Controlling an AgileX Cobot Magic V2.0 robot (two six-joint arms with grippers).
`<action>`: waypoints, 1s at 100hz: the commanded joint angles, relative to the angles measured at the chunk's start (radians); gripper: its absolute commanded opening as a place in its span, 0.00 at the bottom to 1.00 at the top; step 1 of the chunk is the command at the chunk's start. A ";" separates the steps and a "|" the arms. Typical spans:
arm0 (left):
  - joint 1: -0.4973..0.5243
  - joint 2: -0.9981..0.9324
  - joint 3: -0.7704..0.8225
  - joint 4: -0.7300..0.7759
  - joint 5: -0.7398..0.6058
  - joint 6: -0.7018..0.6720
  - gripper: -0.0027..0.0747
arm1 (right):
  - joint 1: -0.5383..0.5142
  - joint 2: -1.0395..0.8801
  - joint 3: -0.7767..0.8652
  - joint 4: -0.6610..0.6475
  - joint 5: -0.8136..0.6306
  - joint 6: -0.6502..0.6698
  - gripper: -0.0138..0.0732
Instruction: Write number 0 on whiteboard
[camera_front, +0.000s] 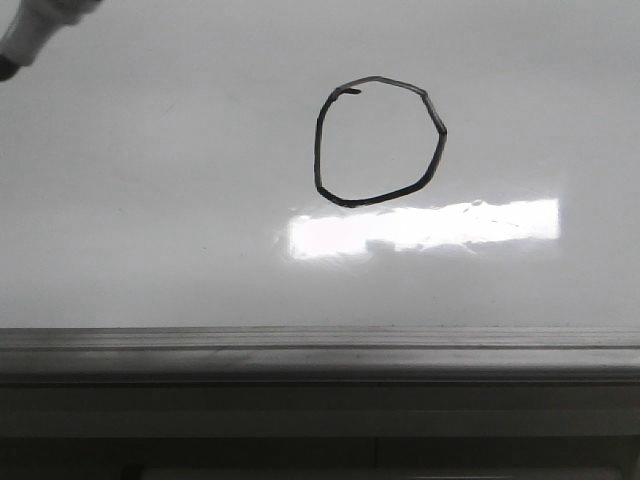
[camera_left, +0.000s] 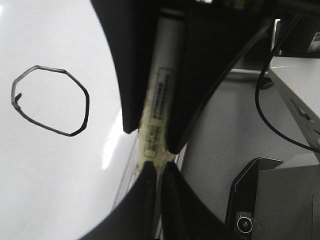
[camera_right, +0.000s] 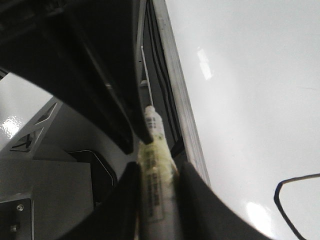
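The light, stiff, slick-barrelled marker (camera_left: 159, 95) sits clamped mid-barrel in the closed right gripper, clear of the whiteboard (camera_front: 150, 200) bearing the number 0 (camera_front: 380, 142), while the left gripper is shut beside the marker (camera_right: 156, 150).

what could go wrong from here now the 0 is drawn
1. The marker held in the right gripper has its uncapped tip showing at the top left of the whiteboard; a drift toward the board might leave a stray line.
2. The 0 is fresh ink on a glossy surface, so a brush from the right gripper, shut on the marker, could smear it.
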 joint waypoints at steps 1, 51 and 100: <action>0.001 -0.010 -0.030 0.010 -0.048 -0.011 0.01 | 0.002 -0.016 -0.030 0.004 -0.082 -0.009 0.10; 0.001 -0.010 -0.030 0.050 0.018 -0.011 0.49 | 0.002 -0.016 -0.030 0.005 -0.090 -0.009 0.10; 0.001 -0.010 -0.030 0.088 0.012 -0.011 0.17 | 0.002 -0.016 -0.030 0.025 -0.112 -0.009 0.10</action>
